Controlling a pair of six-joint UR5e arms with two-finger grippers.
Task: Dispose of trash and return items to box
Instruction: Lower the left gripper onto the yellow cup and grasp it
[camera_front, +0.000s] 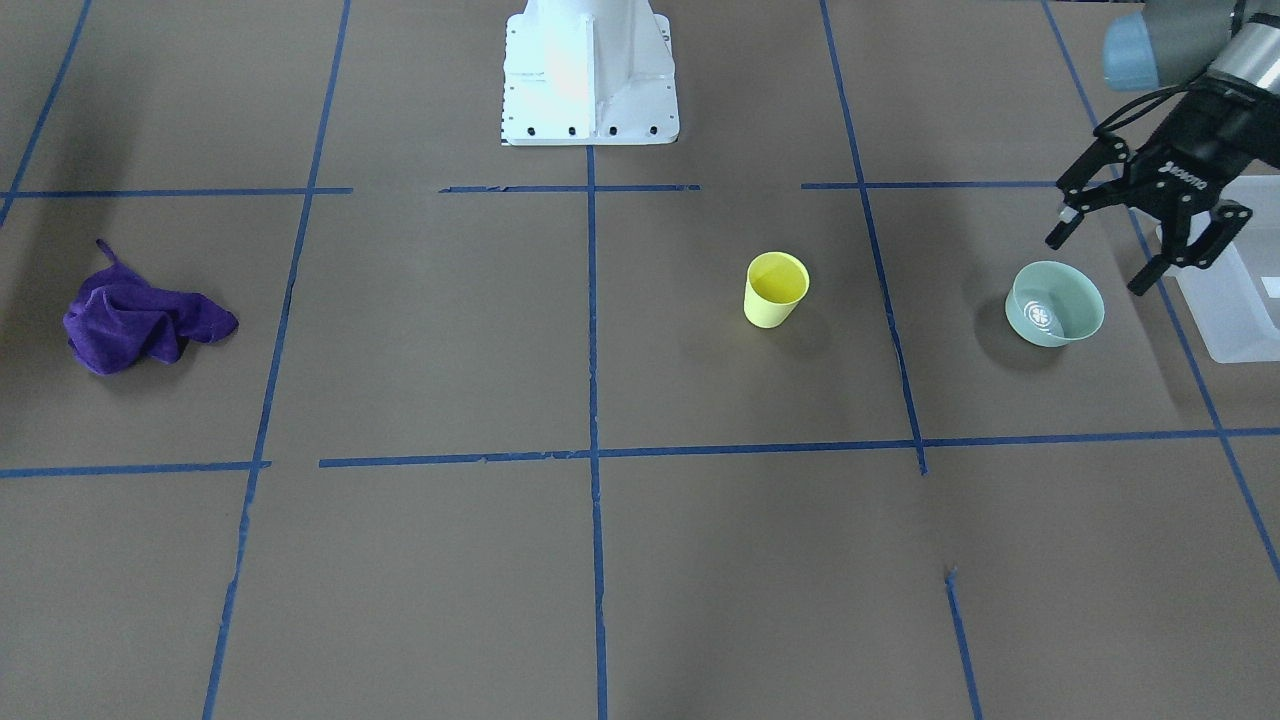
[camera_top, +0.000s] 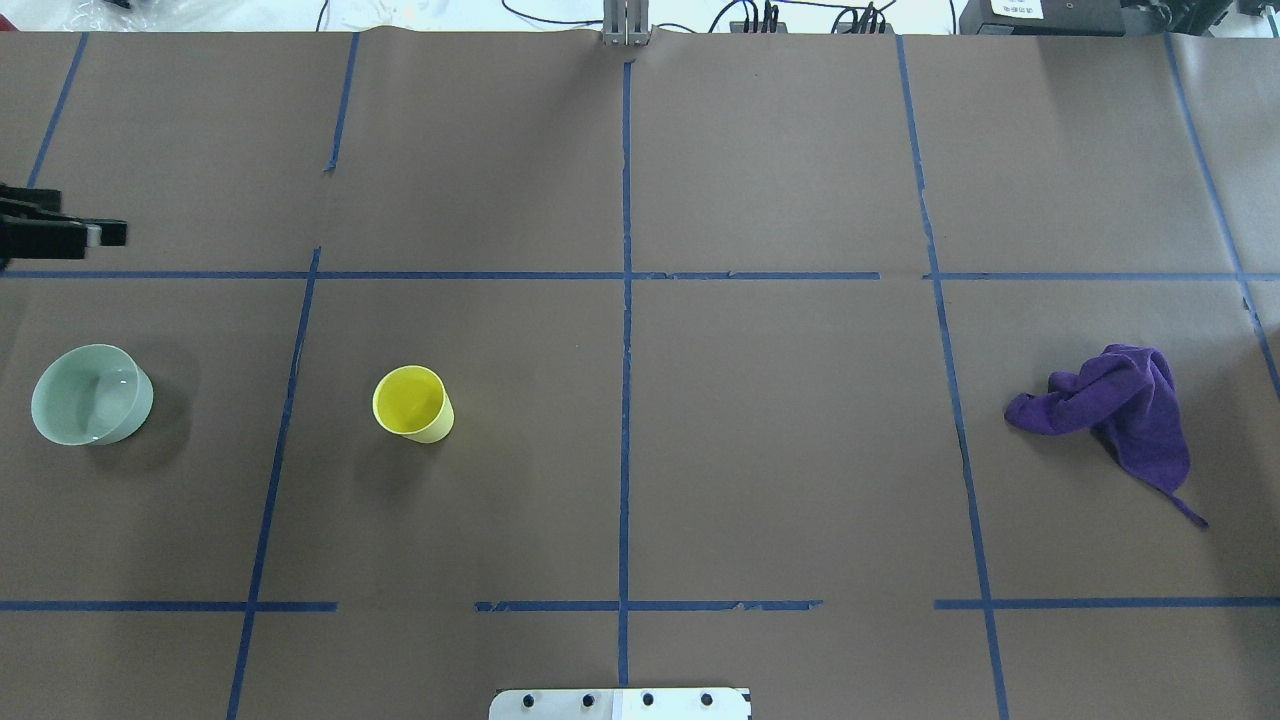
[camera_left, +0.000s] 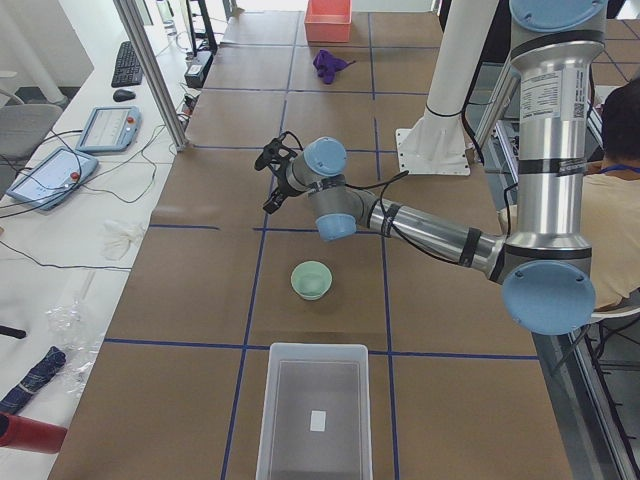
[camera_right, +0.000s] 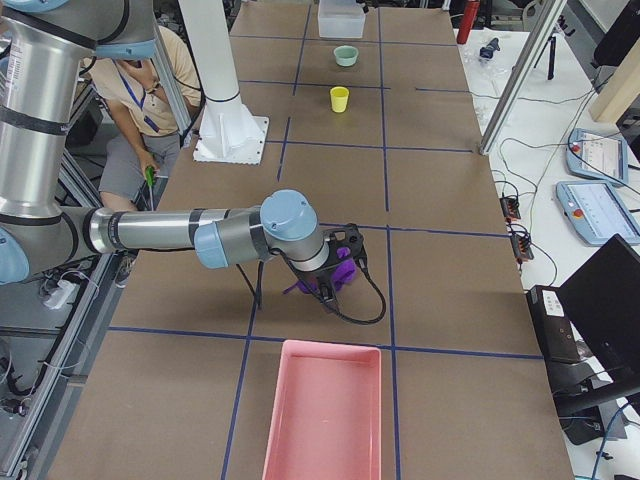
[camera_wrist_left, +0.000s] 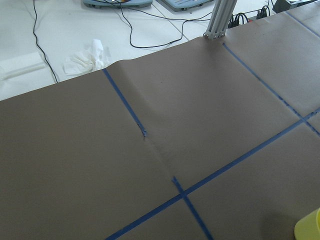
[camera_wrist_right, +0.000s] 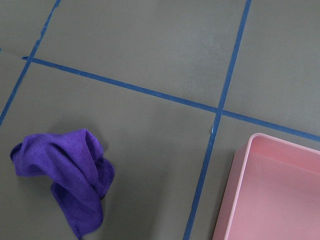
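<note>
The purple rag, the trash (camera_front: 140, 322) (camera_top: 1120, 405) (camera_wrist_right: 70, 175), lies crumpled on the brown table. The yellow cup (camera_front: 775, 290) (camera_top: 412, 403) stands upright near the middle. The mint-green bowl (camera_front: 1055, 303) (camera_top: 90, 393) (camera_left: 311, 280) sits upright beside the translucent box (camera_front: 1235, 300) (camera_left: 310, 415). My left gripper (camera_front: 1100, 258) (camera_left: 272, 180) hovers open and empty just above and beyond the bowl. My right gripper (camera_right: 340, 262) hangs over the rag in the exterior right view only, and it is open.
A pink tray (camera_right: 325, 410) (camera_wrist_right: 270, 190) lies at the table's end near the rag. The white robot base (camera_front: 590, 75) stands mid-table at the robot's edge. A seated person (camera_right: 140, 90) is beside the table. Blue tape lines cross the surface.
</note>
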